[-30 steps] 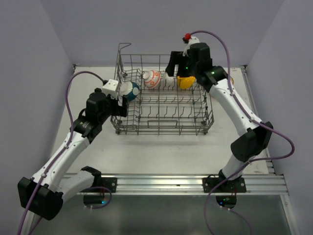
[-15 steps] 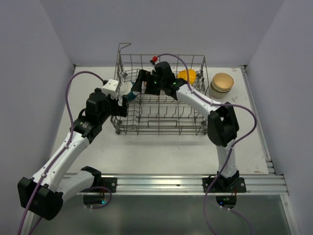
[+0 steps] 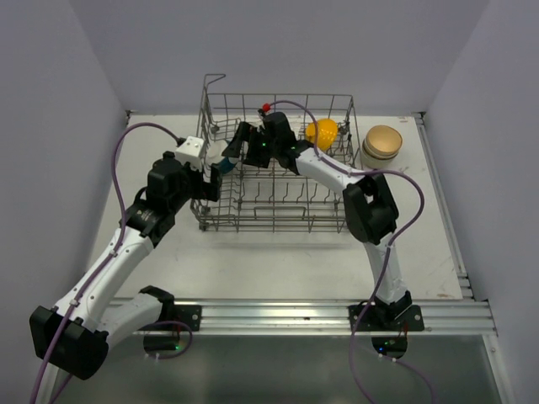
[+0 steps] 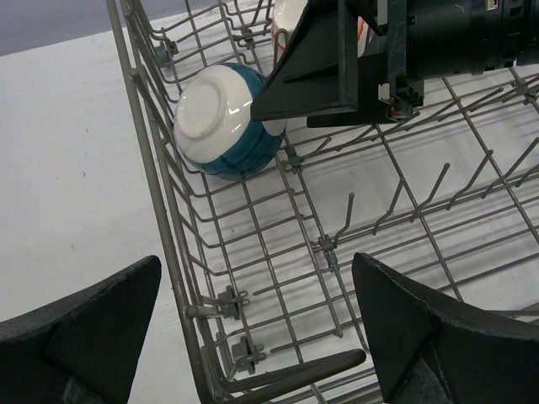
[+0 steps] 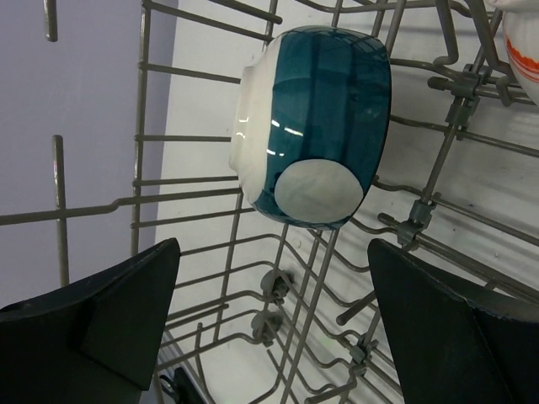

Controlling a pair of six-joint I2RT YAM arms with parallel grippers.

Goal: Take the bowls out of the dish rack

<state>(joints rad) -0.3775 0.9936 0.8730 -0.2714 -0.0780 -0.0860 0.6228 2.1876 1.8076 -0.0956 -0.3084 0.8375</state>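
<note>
Right pincer (image 3: pixel 236 150) is hanging wide open and empty inside the dish rack (image 3: pixel 278 220) in the overhead view, reaching toward its far left corner. The left pincer (image 3: pixel 212 183), likewise spread and holding nothing, is waiting above the rack's left wall. A stack of beige bowls (image 3: pixel 383 145) is sitting on the table (image 3: pixel 253 261) right of the rack, so part of the unloading looks done. A yellow bowl (image 3: pixel 322 133) is leaning at the rack's far side, and only a sliver of a teal bowl (image 3: pixel 205 160) is showing. From the left wrist, the teal bowl (image 4: pixel 227 122) is lying on its side against the wire wall. The right pincer's black fingers (image 4: pixel 328 76) are looming just beside it, and a patterned bowl (image 4: pixel 286 17) is peeking out behind. From the right wrist, the teal bowl (image 5: pixel 316 126) is sitting ahead of the spread jaws, foot toward the left, with the patterned bowl (image 5: pixel 522 38) at the edge. At least three bowls seem left. Upright tines and both arms crowding one corner are looking like the main hindrances.
</note>
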